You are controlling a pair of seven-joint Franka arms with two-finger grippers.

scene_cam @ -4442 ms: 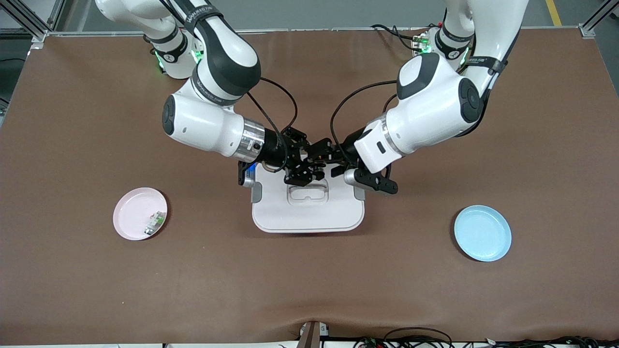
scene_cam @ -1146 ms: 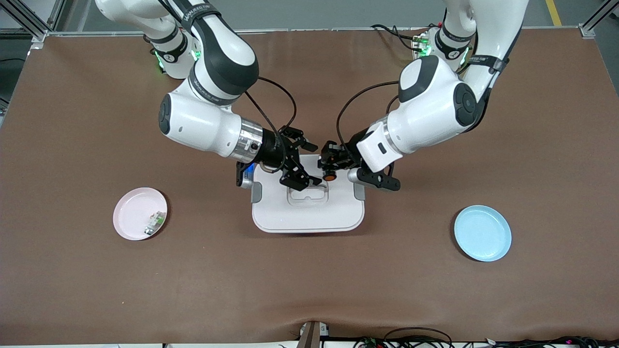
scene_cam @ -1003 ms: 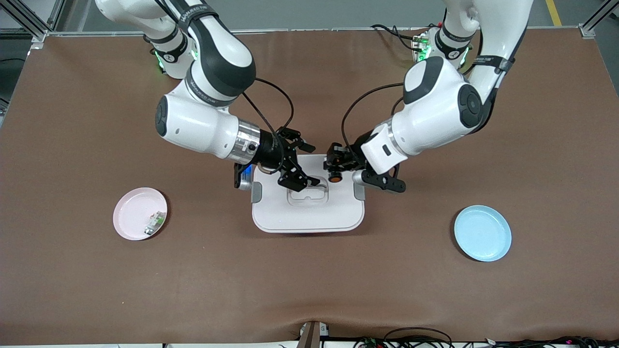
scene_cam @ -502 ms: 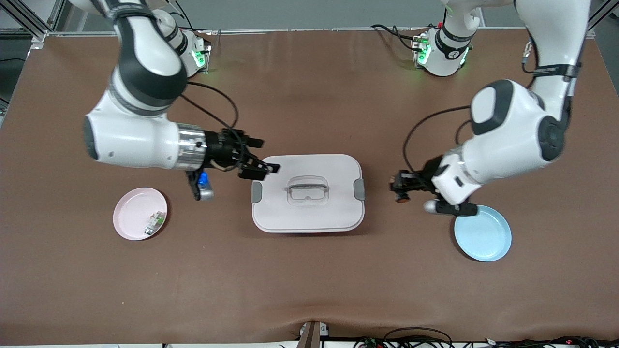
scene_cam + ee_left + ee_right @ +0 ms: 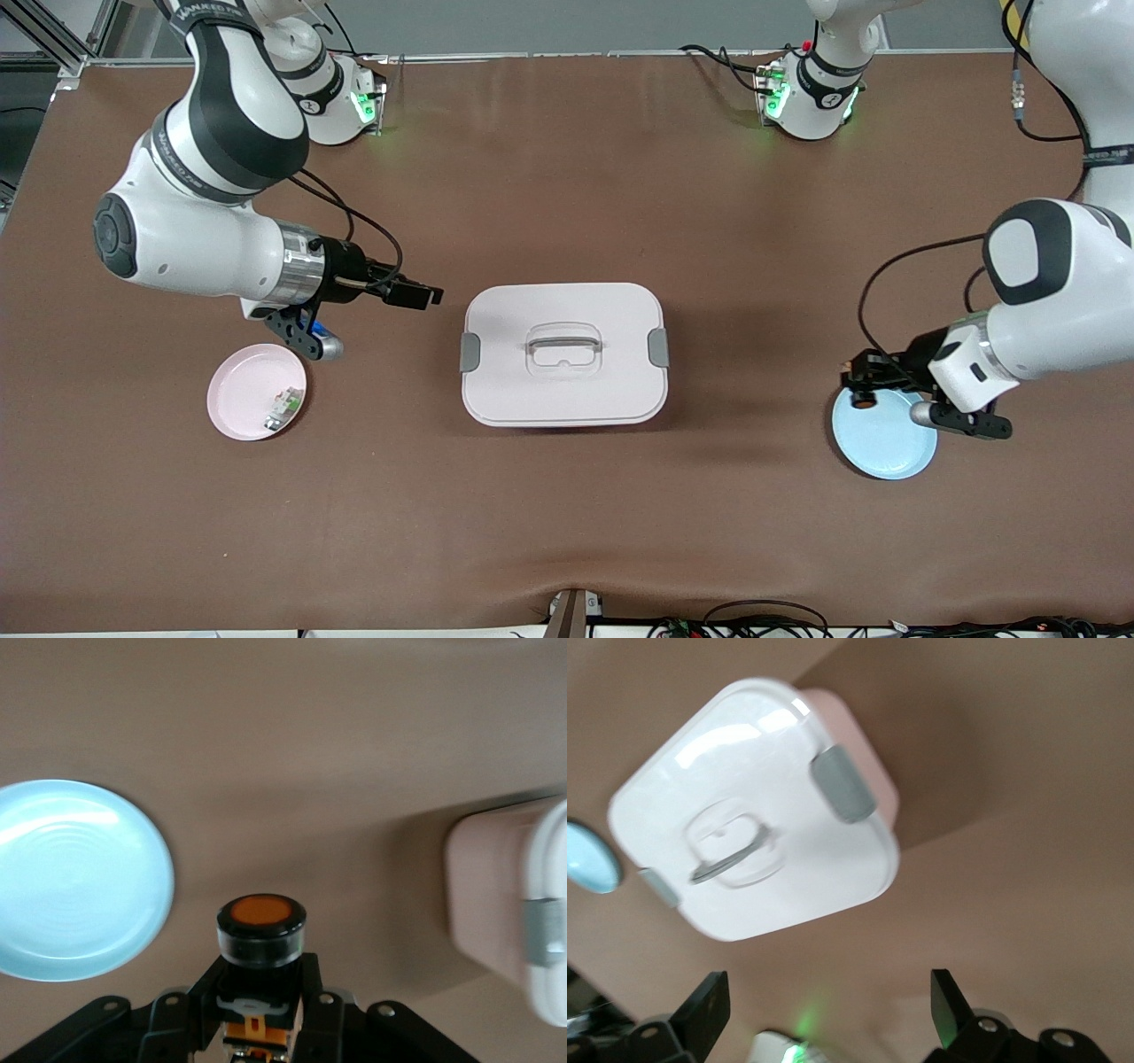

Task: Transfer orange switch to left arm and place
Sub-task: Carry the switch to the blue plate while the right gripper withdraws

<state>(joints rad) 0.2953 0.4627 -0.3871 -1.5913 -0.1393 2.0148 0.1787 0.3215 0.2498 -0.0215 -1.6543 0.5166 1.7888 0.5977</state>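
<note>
The orange switch (image 5: pixel 864 400), a small black cylinder with an orange cap, is held in my left gripper (image 5: pixel 861 386), which is shut on its body. In the left wrist view the switch (image 5: pixel 261 926) sticks out from between the fingers of that gripper (image 5: pixel 261 1014). It hangs over the rim of the blue plate (image 5: pixel 888 440) at the left arm's end of the table. My right gripper (image 5: pixel 423 297) is open and holds nothing, over bare table beside the box (image 5: pixel 563 390). The right wrist view shows its fingers (image 5: pixel 707 1008) spread wide, with the box (image 5: pixel 753 806) apart from them.
A pink plate (image 5: pixel 239 390) with a small white-and-green part (image 5: pixel 283 408) lies at the right arm's end of the table. The white lidded box with grey latches (image 5: pixel 658 346) stands mid-table between both grippers. The blue plate (image 5: pixel 71 881) shows in the left wrist view.
Both grippers have drawn apart from over the box. The left one carried the orange switch to the blue plate's rim; the right one, open, swung back toward the pink plate.
</note>
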